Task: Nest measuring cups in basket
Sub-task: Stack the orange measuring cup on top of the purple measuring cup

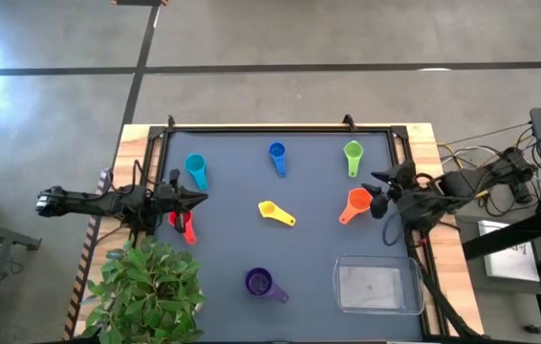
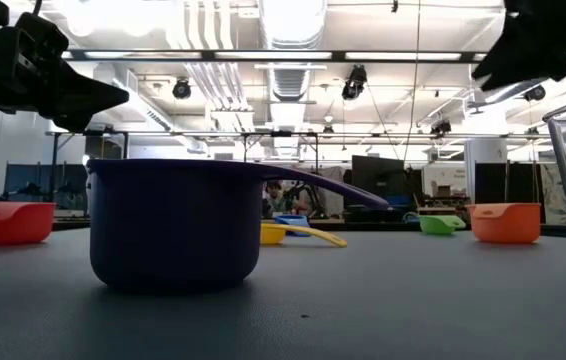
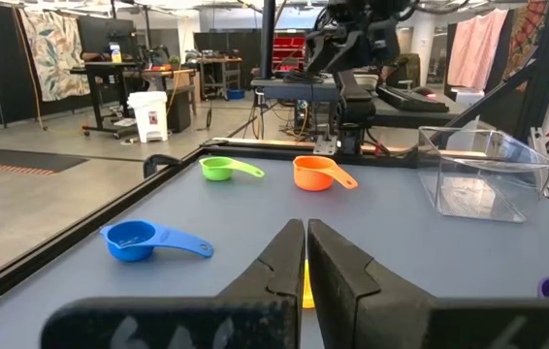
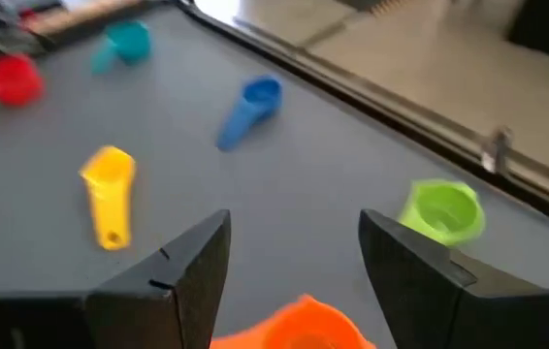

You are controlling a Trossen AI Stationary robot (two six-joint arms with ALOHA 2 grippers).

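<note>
Nearest the front edge of the grey tabletop [image 1: 280, 244] sits the purple cup [image 1: 259, 282], a small round scoop with a short flat handle pointing toward the basket [image 1: 378, 286] beside it. The basket is a clear, deep rectangular bin with rounded corners, standing at the front right corner; no cup lies in it.

Farther in, the yellow cup [image 1: 269, 209] lies near the middle, its handle angled to the front right. The red cup [image 1: 185, 224] rests at the left side, partly under the left arm, and the orange cup [image 1: 357, 201] sits at the right. All the cups lie apart on the tabletop, none nested.

The right hand [image 4: 294, 262] hovers just beside and over the orange cup with its fingers spread apart, holding nothing. The left hand [image 3: 306, 254] hangs above the tabletop's left side, near the red cup, fingers pressed together and empty.

Along the far edge stand the teal cup [image 1: 195, 166], the blue cup [image 1: 276, 153] and the green cup [image 1: 353, 153], left to right, handles pointing frontward. A leafy plant [image 1: 146, 287] stands at the front left corner.
</note>
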